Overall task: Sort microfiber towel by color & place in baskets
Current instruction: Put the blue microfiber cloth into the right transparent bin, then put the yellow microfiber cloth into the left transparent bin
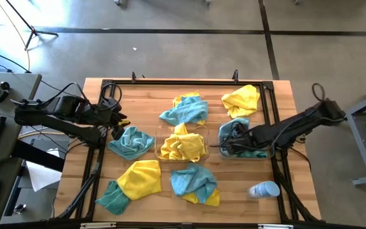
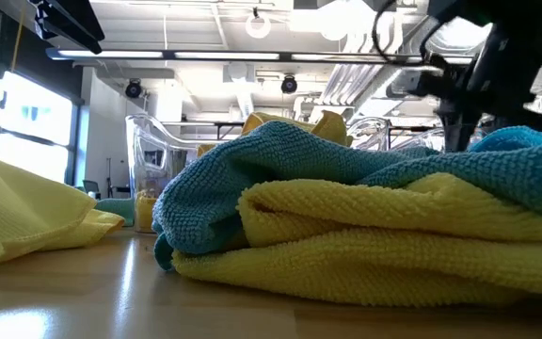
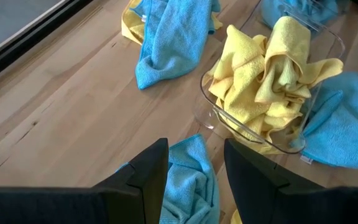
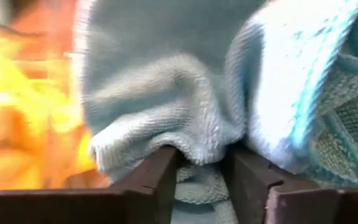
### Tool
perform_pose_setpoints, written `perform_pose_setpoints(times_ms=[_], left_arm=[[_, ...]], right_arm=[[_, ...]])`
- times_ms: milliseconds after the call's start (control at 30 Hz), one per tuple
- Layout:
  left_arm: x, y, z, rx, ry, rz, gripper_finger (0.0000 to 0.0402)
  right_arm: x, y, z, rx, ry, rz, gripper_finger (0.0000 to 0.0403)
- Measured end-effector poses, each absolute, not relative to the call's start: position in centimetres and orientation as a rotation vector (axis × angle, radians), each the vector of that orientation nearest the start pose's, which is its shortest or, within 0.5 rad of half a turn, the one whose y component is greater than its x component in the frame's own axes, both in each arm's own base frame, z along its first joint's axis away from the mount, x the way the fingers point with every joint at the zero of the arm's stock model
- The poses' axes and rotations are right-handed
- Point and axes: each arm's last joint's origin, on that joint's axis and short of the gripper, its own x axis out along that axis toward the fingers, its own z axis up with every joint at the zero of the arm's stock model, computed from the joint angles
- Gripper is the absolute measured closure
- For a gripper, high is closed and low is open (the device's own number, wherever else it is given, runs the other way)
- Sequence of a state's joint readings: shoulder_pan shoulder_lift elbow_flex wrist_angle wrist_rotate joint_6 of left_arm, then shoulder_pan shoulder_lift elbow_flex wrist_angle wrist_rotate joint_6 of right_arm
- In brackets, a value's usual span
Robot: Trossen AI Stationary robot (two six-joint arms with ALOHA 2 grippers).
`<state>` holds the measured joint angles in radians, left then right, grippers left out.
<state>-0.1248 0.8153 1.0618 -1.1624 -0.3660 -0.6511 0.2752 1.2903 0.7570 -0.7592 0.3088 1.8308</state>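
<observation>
The right gripper [image 1: 226,145] sat low in the right basket [image 1: 271,152], right of centre, its fingers [image 4: 157,180] parted with teal towel [image 4: 185,118] bunched between them, grip unclear. The left gripper [image 1: 118,127] hovered released over a teal cloth [image 1: 131,142] left of centre. The middle basket [image 1: 157,150] held yellow towels [image 1: 182,147].

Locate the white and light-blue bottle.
In the high view, the bottle lies on the table's right side, just nearer the front edge than the teal-filled basket.
</observation>
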Motion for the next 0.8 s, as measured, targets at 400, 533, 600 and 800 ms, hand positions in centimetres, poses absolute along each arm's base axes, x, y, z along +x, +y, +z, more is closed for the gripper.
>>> perform_pose_setpoints(times_ms=[400, 533, 600, 800], left_arm=[[12.0, -0.5, 33.8, -0.382, 0.775, 0.499, 0.0257], [12.0, -0.5, 33.8, -0.381, 0.776, 0.499, 0.0257], [12.0, -0.5, 33.8, -0.382, 0.775, 0.499, 0.0257], [12.0, -0.5, 33.9, -0.373, 0.777, 0.495, 0.0257]], right_arm=[[17.7, 4.0, 23.5, 1.31, 0.656, -0.937, 0.0247], [16.8, 3.8, 24.1, 1.309, 0.646, -0.931, 0.0257], [16.6, 3.7, 24.2, 1.303, 0.645, -0.931, 0.0264], [16.8, 3.6, 24.3, 1.244, 0.623, -0.905, 0.03]])
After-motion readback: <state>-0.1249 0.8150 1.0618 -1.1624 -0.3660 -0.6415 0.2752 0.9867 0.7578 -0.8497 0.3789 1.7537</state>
